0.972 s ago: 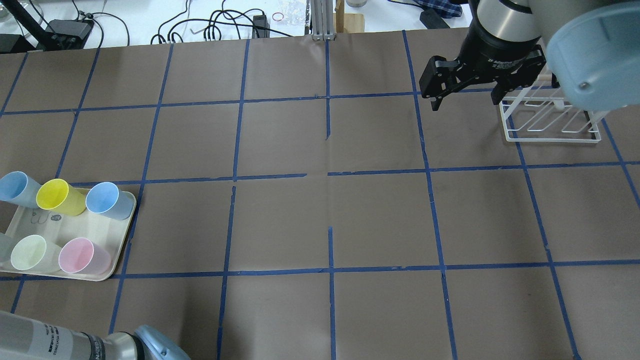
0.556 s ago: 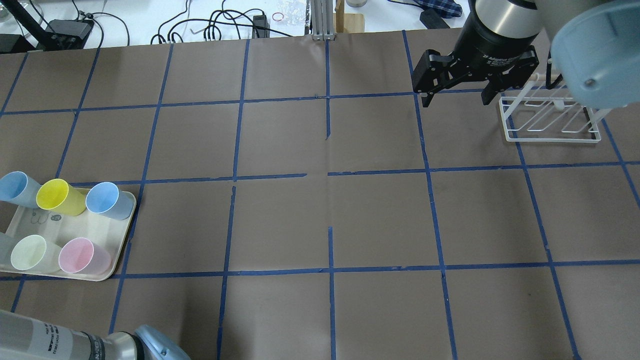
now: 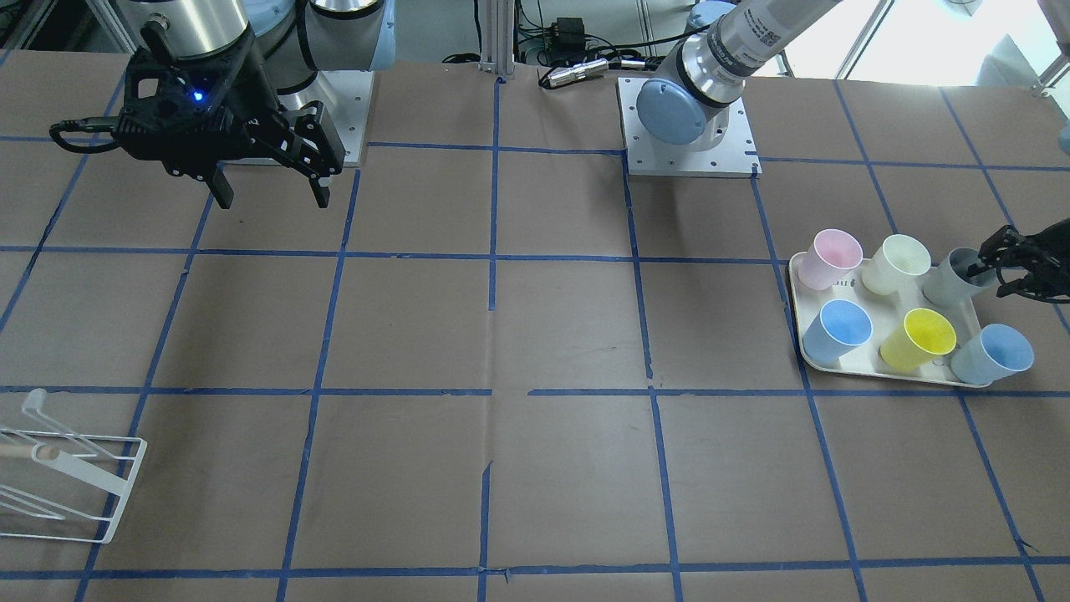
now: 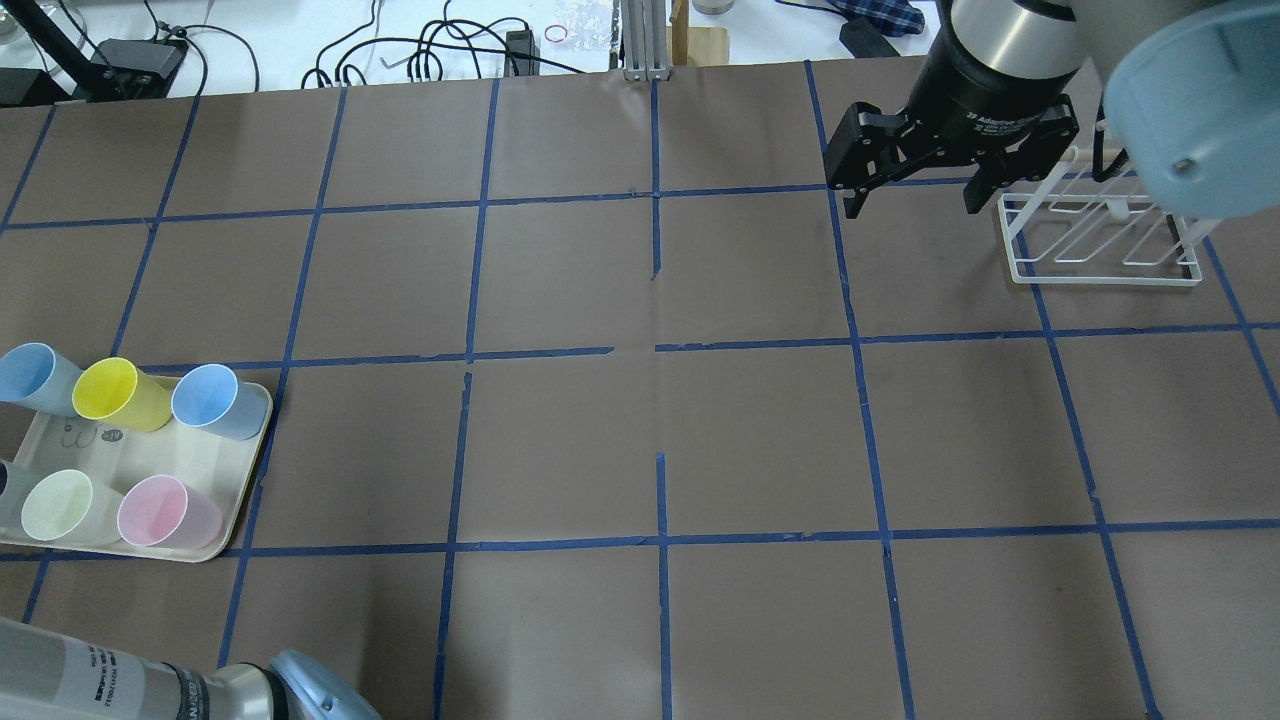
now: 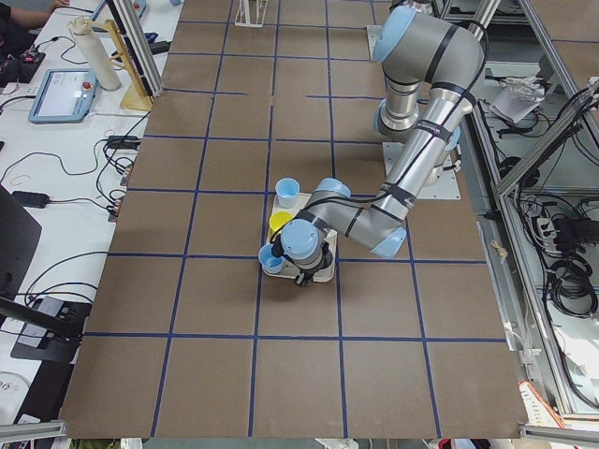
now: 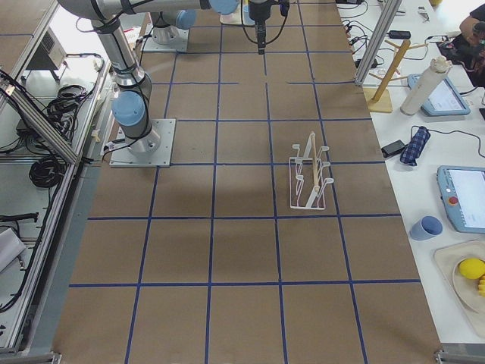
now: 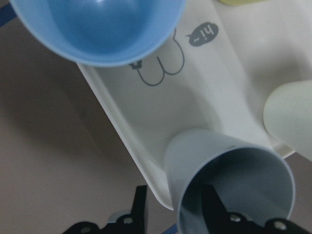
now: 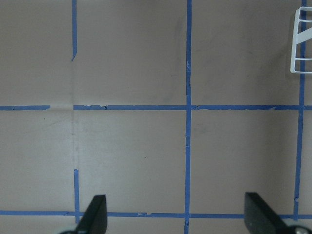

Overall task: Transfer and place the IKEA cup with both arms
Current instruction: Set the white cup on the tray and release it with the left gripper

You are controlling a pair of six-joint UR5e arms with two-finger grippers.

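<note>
The left gripper [image 7: 174, 195] straddled the near wall of the grey cup [image 7: 229, 165], one finger inside and one outside, jaws apart and not pinching. The cup stood at the tray's [image 7: 122, 141] corner. The right gripper [image 4: 912, 208] hung wide open above the table, a wire rack [image 4: 1100, 240] just beside it.

IKEA cup [image 4: 4, 488] mostly beyond overhead view's left edge

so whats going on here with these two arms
The left end effector is at the tray, open, with one finger inside the grey IKEA cup and one outside its wall, just released. The right end effector hangs open over the table near the white wire rack, holding nothing.
</note>
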